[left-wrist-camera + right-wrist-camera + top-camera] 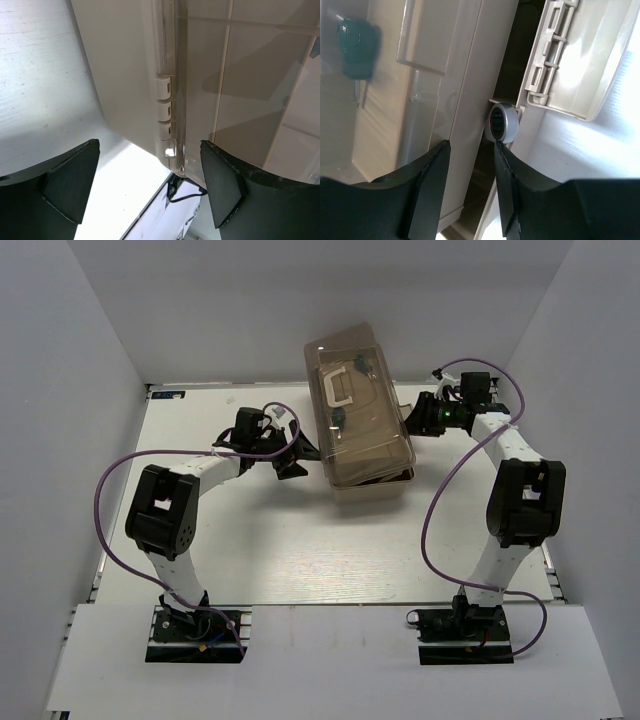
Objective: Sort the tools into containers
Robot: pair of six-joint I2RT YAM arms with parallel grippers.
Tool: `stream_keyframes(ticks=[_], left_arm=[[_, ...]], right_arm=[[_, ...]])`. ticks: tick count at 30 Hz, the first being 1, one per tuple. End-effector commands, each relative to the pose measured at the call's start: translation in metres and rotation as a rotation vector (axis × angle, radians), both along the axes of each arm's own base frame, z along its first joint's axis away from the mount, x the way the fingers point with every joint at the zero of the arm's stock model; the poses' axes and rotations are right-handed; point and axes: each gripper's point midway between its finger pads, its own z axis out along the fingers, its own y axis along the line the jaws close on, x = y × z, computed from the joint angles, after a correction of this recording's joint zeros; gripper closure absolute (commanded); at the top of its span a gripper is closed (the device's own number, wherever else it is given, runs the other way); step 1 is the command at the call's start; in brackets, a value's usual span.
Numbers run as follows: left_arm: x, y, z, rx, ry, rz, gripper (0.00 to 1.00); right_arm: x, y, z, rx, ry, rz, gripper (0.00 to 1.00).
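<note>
Toolbox (372, 490) w/ green screwdriver (356, 47) under brown lid (370, 445).

- toolbox (125, 75): beige plastic, smooth, low sheen
- lid (365, 430): translucent brown plastic, glossy, shows reflections
- handle (343, 390): pale plastic, smooth
- screwdriver (356, 47) grip: green, ribbed, looks like plastic; blurred through the lid
- round cap (501, 122): silver, brushed-metal look
- counter (35, 75): white, matt, lightly scuffed
- jaws: black, matt
- cable (440, 510): purple, smooth sheath

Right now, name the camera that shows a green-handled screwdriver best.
Right wrist: the green-handled screwdriver sits large at upper left, handle and shaft visible, slightly blurred. Top external gives only tiny green specks; left wrist shows none.
</note>
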Motion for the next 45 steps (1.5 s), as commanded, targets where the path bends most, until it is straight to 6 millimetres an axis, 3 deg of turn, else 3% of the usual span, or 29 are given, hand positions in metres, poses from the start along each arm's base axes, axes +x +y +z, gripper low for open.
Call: stream_keyframes(ticks=[1, 3, 8, 13, 16, 21, 28, 29, 30, 31, 32, 33, 35, 36, 38, 40, 42, 43, 45], left_arm=[[0.000, -0.016, 0.043, -0.077, -0.104, -0.052, 0.07], [0.000, -0.016, 0.043, -0.077, -0.104, -0.052, 0.07], [0.000, -0.016, 0.043, -0.077, -0.104, -0.052, 0.07], [-0.002, -0.016, 0.041, -0.071, -0.087, -0.051, 0.07], [-0.002, -0.016, 0.041, -0.071, -0.087, -0.051, 0.07], [-0.004, -0.015, 0.037, -0.065, -0.086, -0.055, 0.07], [0.000, -0.010, 0.038, -0.036, -0.090, -0.053, 0.07], [0.005, -0.004, 0.036, -0.009, -0.090, -0.029, 0.07], [0.011, -0.001, 0.046, 0.023, -0.151, -0.035, 0.07], [0.014, 0.003, 0.044, 0.068, -0.167, -0.030, 0.07], [0.017, 0.022, 0.034, 0.184, -0.133, 0.025, 0.06], [0.026, 0.029, 0.049, 0.242, -0.184, 0.045, 0.06], [0.028, 0.057, 0.041, 0.423, -0.202, 0.078, 0.03], [0.028, 0.064, 0.051, 0.455, -0.229, 0.099, 0.00], [0.027, 0.088, 0.049, 0.534, -0.230, 0.157, 0.00], [0.022, 0.098, 0.060, 0.553, -0.263, 0.194, 0.00], [0.015, 0.113, 0.053, 0.593, -0.244, 0.241, 0.00], [0.012, 0.118, 0.063, 0.595, -0.276, 0.267, 0.00], [0.003, 0.129, 0.053, 0.611, -0.264, 0.297, 0.00]], right_arm=[[-0.012, 0.016, 0.044, 0.005, -0.129, 0.083, 0.53], [-0.015, 0.017, 0.044, -0.005, -0.133, 0.084, 0.53], [-0.004, 0.004, 0.020, -0.094, -0.083, 0.020, 0.53], [0.002, -0.007, 0.014, -0.153, -0.095, -0.015, 0.53], [0.008, -0.020, 0.010, -0.225, -0.111, -0.061, 0.53], [0.021, -0.062, 0.005, -0.429, -0.142, -0.211, 0.53], [0.016, -0.086, 0.002, -0.541, -0.181, -0.270, 0.53], [0.012, -0.087, 0.000, -0.542, -0.176, -0.268, 0.52], [0.009, -0.077, 0.002, -0.527, -0.184, -0.242, 0.50], [0.007, -0.086, 0.003, -0.534, -0.189, -0.248, 0.48], [0.003, -0.083, 0.001, -0.525, -0.182, -0.225, 0.45], [-0.001, -0.082, 0.001, -0.512, -0.172, -0.211, 0.33], [-0.013, -0.072, 0.004, -0.476, -0.181, -0.142, 0.14], [-0.019, -0.071, 0.004, -0.476, -0.173, -0.130, 0.10], [-0.027, -0.075, 0.000, -0.487, -0.119, -0.154, 0.10], [-0.038, -0.080, -0.008, -0.515, -0.041, -0.168, 0.10], [-0.045, -0.089, -0.010, -0.557, 0.009, -0.192, 0.10], [-0.054, -0.091, -0.017, -0.569, 0.059, -0.183, 0.10], [-0.064, -0.097, -0.019, -0.599, 0.115, -0.188, 0.10]])
